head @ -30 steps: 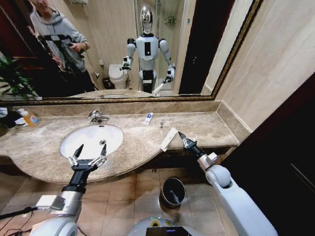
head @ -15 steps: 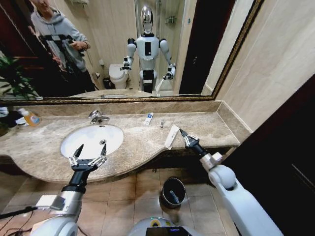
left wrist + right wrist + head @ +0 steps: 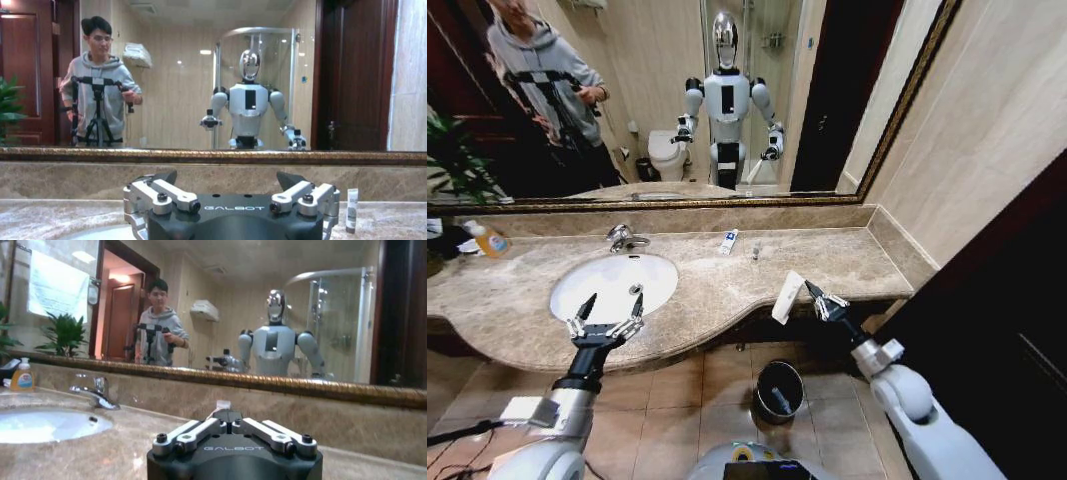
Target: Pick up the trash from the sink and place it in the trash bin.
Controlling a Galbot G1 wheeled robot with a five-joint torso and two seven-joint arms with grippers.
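Right of centre in the head view, your right end effector [image 3: 812, 295] clamps a flat white packet [image 3: 788, 297] off the table [image 3: 727, 285] edge, above the trash bin [image 3: 779, 390] on the floor; lower left, your left end effector [image 3: 607, 318], fingers spread, hovers at the sink [image 3: 612, 285] rim. Left wrist view: white-grey tube [image 3: 351, 210] at right. Right wrist view: fingers [image 3: 257, 428] pinched together, centre-bottom.

Warm, even indoor light fills the room. Ceiling lamps glare softly in the wide gold-framed wall mirror [image 3: 677, 110]. The head view bends straight lines at its edges. The floor beneath the beige marble counter [image 3: 717, 285] lies dim.
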